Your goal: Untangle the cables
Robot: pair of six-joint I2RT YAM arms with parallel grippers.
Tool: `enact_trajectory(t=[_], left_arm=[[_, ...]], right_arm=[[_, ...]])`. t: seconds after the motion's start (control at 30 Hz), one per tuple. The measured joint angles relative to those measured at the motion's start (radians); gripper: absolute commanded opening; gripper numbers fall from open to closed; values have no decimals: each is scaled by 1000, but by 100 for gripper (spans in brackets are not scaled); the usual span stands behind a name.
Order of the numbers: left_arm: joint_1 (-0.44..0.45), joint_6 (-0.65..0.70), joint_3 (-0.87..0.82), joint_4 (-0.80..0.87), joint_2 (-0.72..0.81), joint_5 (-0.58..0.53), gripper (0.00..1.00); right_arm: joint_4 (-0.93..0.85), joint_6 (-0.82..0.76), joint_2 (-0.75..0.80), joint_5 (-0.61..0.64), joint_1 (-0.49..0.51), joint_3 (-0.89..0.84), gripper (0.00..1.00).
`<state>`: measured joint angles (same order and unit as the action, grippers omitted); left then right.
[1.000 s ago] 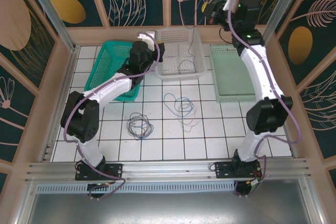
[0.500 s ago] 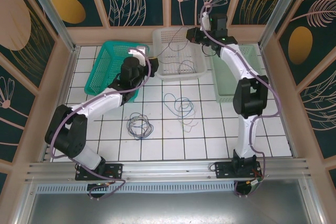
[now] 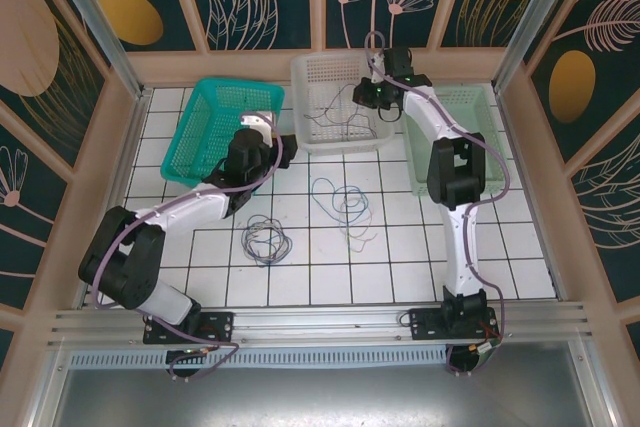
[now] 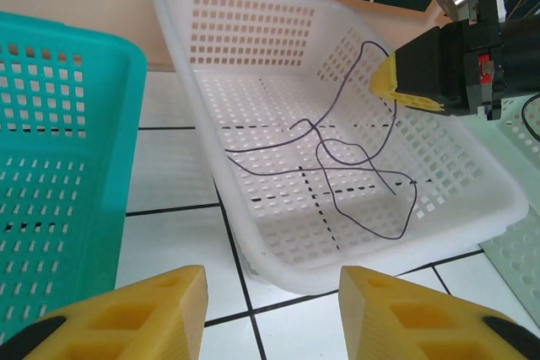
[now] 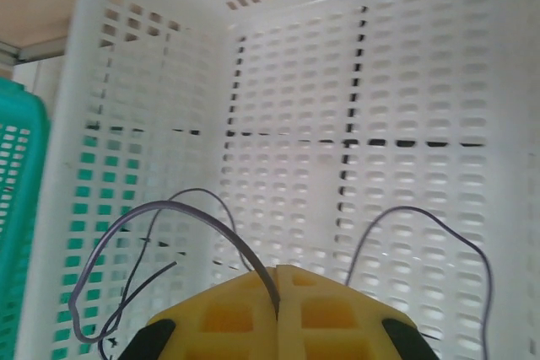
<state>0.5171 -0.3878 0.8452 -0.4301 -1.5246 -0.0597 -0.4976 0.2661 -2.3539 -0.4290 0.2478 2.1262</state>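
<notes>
White-tiled table (image 3: 320, 267): right gripper (image 5: 278, 274), clamped on a dark cable (image 5: 405, 208), hangs over the basket (image 4: 211, 6) at twelve o'clock; left gripper (image 4: 272, 292) has its jaws apart. Next, probably release.

One thin dark wire (image 4: 337, 166) sprawls in loose curves over the floor of the white basket (image 4: 253, 31) at the far middle, one end pinched in the closed right gripper (image 5: 278, 271). On the tiles (image 3: 420, 247) nearer, a dark grey coil (image 3: 265, 240) lies left of a looser pale grey and blue tangle (image 3: 342, 197), apart from it
</notes>
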Motion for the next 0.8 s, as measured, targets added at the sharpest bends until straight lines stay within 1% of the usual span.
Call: enact_trajectory(t=[0.03, 0.07, 0.1, 0.17, 0.23, 0.37, 0.47, 0.63, 0.73, 0.8], left_arm=[[0, -4, -5, 0, 5, 0, 45], [0, -9, -7, 0, 8, 0, 45], [0, -12, -8, 0, 11, 1, 44], [0, -23, -8, 0, 11, 10, 41], [3, -30, -9, 3, 11, 19, 41], [31, -35, -10, 17, 4, 26, 42], [65, -35, -10, 35, -5, 26, 44], [103, -34, -10, 53, -7, 26, 46], [114, -32, -10, 61, -15, 26, 49], [130, -31, -10, 70, -28, 29, 50]], right_arm=[[-8, 1, 0, 9, -4, 0, 46], [-11, 1, 0, 14, -7, 0, 61], [-16, 1, 0, 16, -12, 0, 71], [-27, -2, 0, 16, -19, 0, 72], [-26, -7, 10, 17, -20, -6, 75], [-10, -11, 96, 16, -11, -98, 77], [8, -20, 200, 8, -3, -175, 76], [83, -35, 427, -20, 10, -357, 73], [131, -51, 550, -36, 19, -487, 72], [156, -56, 629, -39, 28, -603, 72]])
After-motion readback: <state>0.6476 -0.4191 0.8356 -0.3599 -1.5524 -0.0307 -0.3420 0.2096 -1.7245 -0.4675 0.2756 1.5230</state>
